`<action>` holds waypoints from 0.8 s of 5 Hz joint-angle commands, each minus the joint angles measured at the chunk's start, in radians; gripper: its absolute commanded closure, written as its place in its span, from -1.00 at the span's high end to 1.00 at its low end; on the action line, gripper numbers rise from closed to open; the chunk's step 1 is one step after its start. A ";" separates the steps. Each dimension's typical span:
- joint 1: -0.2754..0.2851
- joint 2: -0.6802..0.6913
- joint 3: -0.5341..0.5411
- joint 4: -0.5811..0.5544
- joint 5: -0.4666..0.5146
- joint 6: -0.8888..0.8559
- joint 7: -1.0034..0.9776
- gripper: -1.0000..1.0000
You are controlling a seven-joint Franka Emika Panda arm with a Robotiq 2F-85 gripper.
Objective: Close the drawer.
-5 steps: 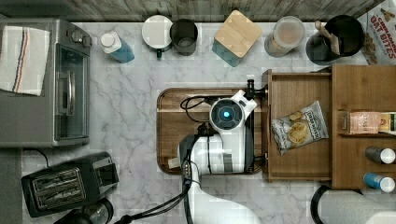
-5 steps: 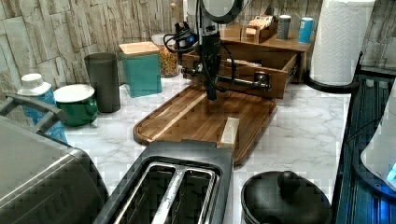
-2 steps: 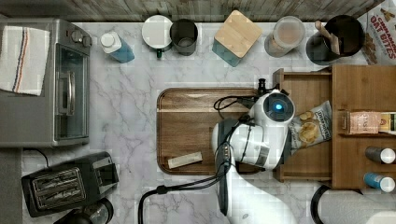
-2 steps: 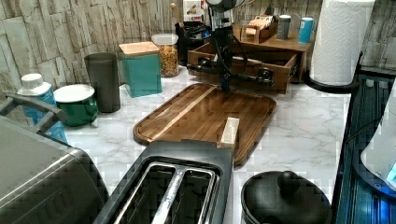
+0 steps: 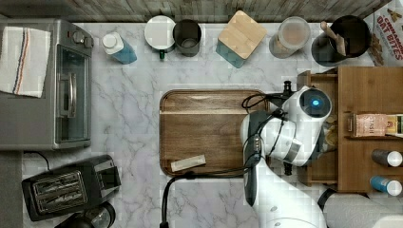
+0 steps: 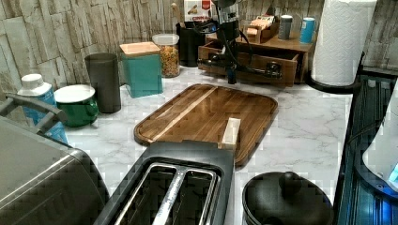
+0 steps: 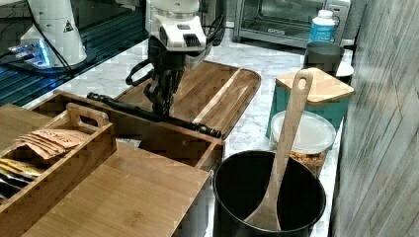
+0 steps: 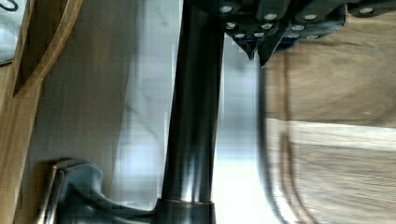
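- The drawer (image 7: 163,136) is still partly pulled out of the wooden cabinet (image 7: 113,197), its front standing out toward the wooden tray (image 6: 211,115) on the marble counter (image 5: 133,118).
- The gripper (image 7: 162,101) hangs straight down at the drawer's black bar handle (image 7: 153,116), on the tray side of it and about midway along the bar.
- In the wrist view the fingertips (image 8: 254,46) come to a point just beside the bar, looking pressed together with nothing between them.
- In my judgement the push is under way but not finished; a gap of open drawer is left in front of the cabinet.
- Risk: the round bar gives a thin contact, so the fingers could ride over or under it and slip off.
- Risk: an off-centre or skewed push could rack the drawer in the cabinet and jam it.
- Risk: the snack bag (image 5: 331,137) inside the drawer, if it stands proud, could catch on the cabinet edge.
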 commanded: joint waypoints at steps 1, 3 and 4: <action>-0.199 0.019 -0.142 0.291 -0.020 0.160 -0.203 -1.00; -0.134 -0.040 -0.234 0.255 -0.160 0.114 -0.048 -1.00; -0.121 -0.038 -0.249 0.254 -0.153 0.115 -0.053 -1.00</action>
